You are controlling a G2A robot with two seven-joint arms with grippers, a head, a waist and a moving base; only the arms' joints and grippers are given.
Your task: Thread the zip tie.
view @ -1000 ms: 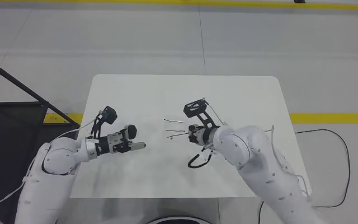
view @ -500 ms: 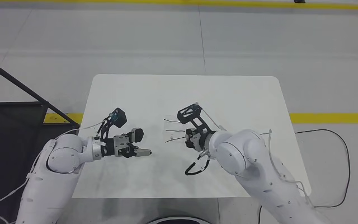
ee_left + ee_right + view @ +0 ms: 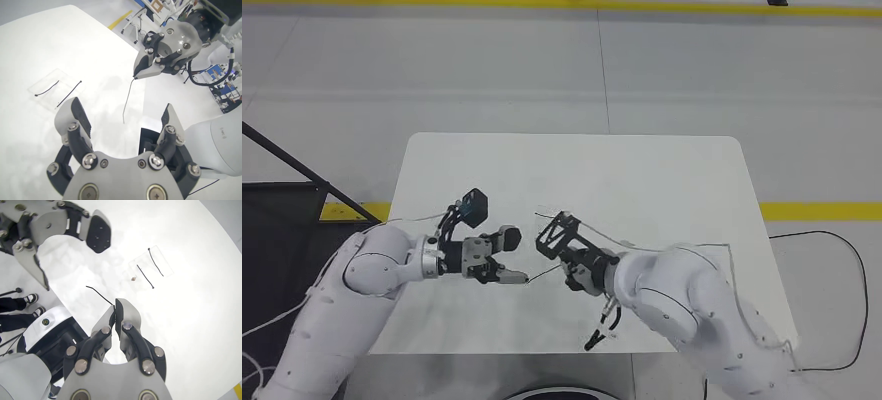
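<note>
Aligning for a handover, by my judgement; threading has not begun.

Top view: the left gripper and right gripper face each other, near, above the table.

Left wrist view: left jaws are released, with the tie just ahead of them.

Right wrist view: right jaws are clenched on one end of the tie.

Next move: the left gripper must close squarely on the free end.

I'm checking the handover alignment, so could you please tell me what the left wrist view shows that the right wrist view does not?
Left wrist view: the left hand from behind, fingers open, with the held zip tie pointing toward their gap. Right wrist view: the right hand from behind, shut on that tie, and a small brown scrap on the clear sheet. Both: the tie, and two spare zip ties on the sheet.
</note>
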